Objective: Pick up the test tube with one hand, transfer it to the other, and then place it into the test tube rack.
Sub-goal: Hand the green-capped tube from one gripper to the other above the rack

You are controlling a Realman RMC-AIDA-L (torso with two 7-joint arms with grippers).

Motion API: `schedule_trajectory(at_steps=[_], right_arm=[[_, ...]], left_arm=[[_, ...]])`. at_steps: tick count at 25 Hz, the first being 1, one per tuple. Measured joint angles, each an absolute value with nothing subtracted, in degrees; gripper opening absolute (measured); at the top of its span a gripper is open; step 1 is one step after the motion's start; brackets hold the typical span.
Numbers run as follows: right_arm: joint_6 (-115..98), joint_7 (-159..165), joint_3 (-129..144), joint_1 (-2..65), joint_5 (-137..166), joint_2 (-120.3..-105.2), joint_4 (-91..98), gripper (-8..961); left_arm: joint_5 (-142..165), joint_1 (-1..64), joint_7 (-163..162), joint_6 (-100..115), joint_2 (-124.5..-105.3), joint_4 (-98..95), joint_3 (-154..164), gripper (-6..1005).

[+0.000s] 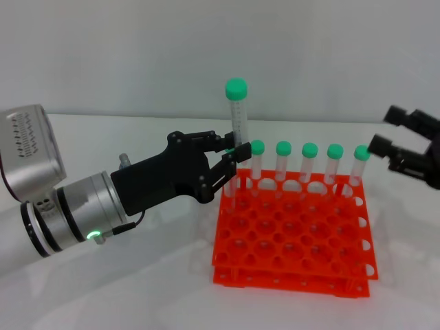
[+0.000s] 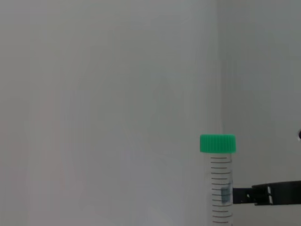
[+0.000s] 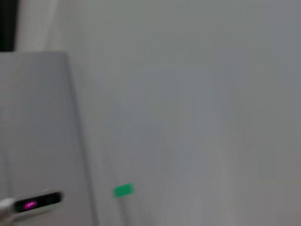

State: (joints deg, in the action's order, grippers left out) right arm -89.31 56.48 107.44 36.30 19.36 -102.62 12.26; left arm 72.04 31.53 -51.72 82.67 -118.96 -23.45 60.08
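My left gripper (image 1: 234,157) is shut on the test tube (image 1: 238,120), a clear tube with a green cap, and holds it upright by its middle. The tube's lower end is in the air above the back left corner of the orange-red test tube rack (image 1: 295,237). It stands well higher than the other tubes. It also shows in the left wrist view (image 2: 220,183) and, small and blurred, in the right wrist view (image 3: 123,190). My right gripper (image 1: 386,130) is open and empty, in the air past the rack's back right corner.
Several green-capped tubes (image 1: 309,165) stand in the rack's back row, right of the held tube. The rack's front rows of holes are unfilled. The rack sits on a white table (image 1: 137,289) before a plain wall.
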Motion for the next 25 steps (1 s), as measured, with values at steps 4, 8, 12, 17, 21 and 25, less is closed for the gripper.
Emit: schedule_trajectory(at_steps=[4,8,12,17,21,25], right_arm=[[-89.5,57.5,107.4,37.6,22.1,-103.62,12.5,832],[-88.9,57.5,107.5,38.8,22.3,-105.09,12.5,831],[-86.1,57.6,107.1,39.7,22.4,-106.74,12.6,831],[-84.3,57.7,107.2,40.9,22.6,-108.30,12.7,831],[-83.0,57.6,107.4,41.8,23.0,-109.10,12.7,831],[-81.0,57.5,107.4,42.8,24.3,-109.92,13.4,831]], left_arm=[[71.9,32.6,-51.5,82.4,-119.05,-21.4,60.1,195],[72.0,33.9,-51.2,82.2,-119.08,-19.5,60.1,195],[72.2,34.6,-50.5,82.1,-119.26,-17.8,60.1,195],[72.3,35.6,-50.3,82.0,-119.27,-15.8,60.1,195],[72.4,36.5,-49.9,80.7,-119.45,-14.5,60.7,195],[72.2,36.9,-49.9,79.4,-119.54,-14.4,62.8,195]])
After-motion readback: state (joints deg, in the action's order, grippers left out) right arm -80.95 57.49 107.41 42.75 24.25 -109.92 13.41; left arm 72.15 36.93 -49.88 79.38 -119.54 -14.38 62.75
